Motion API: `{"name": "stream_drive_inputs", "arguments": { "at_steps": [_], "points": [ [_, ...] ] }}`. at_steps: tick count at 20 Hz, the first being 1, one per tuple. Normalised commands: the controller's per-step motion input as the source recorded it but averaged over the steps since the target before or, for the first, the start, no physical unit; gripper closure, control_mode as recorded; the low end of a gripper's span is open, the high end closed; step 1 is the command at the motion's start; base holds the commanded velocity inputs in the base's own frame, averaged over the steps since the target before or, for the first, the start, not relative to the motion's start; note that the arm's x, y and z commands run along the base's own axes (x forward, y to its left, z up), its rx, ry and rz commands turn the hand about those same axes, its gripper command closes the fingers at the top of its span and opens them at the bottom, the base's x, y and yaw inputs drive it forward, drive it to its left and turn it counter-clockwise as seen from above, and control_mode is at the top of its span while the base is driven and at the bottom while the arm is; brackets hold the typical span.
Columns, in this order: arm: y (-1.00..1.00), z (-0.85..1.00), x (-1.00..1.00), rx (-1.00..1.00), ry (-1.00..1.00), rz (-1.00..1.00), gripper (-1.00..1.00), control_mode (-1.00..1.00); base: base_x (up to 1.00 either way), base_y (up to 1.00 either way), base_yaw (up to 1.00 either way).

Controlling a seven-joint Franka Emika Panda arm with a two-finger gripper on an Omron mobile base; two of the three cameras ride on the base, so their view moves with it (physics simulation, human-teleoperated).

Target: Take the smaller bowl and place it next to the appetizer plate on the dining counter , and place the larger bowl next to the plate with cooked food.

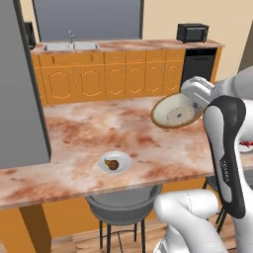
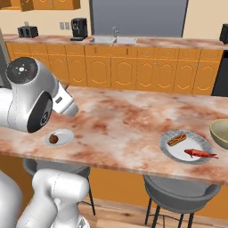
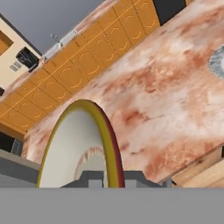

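**Small bowl in the air, held over the table**

Smaller bowl (image 1: 175, 111) is off the surface, tilted nearly on edge, pale inside facing the room, up at the arm's wrist above the right-centre of the dining table (image 1: 89, 133). Hand view: bowl rim (image 3: 94, 131) runs right down to the gripper (image 3: 106, 183), yellowish edge w/ a dark red band beside it. Fingers are hidden behind the bowl, so can't tell for sure if they're clamped on the rim, though the bowl hangs there w/ nothing else under it.

Small plate (image 1: 114, 161) w/ a brown food lump sits near the front edge of the table, left of and below the bowl, well apart from it. Further right along the table: bigger plate (image 2: 186, 146) w/ a sausage-like piece and a red item. Larger bowl (image 2: 221, 132) sits on the table just beside that plate, on its right, partly cut off by the frame edge.

Grey stools (image 2: 180, 193) under the front edge. Wall cabinets and sink (image 1: 70, 46) behind.
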Motion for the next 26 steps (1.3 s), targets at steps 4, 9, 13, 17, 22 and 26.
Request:
{"name": "stream_drive_inputs", "arguments": {
  "at_steps": [4,9,13,17,22,26],
  "points": [
    [0.0,-0.31,0.04,0.17,0.16,0.0,1.0,-1.0,0.0,0.0,0.0],
    [0.0,-0.25,0.07,0.15,0.18,0.0,1.0,-1.0,0.0,0.0,0.0],
    [0.0,-0.14,0.08,0.09,0.18,0.0,1.0,-1.0,0.0,0.0,0.0],
    [-0.03,-0.32,0.1,0.01,0.14,0.0,1.0,-1.0,0.0,0.0,0.0],
    [-0.05,-0.55,0.05,0.0,0.06,0.0,1.0,-1.0,0.0,0.0,0.0],
    [-0.12,-0.56,0.09,0.0,0.04,0.0,1.0,-1.0,0.0,0.0,0.0]
  ]
}}
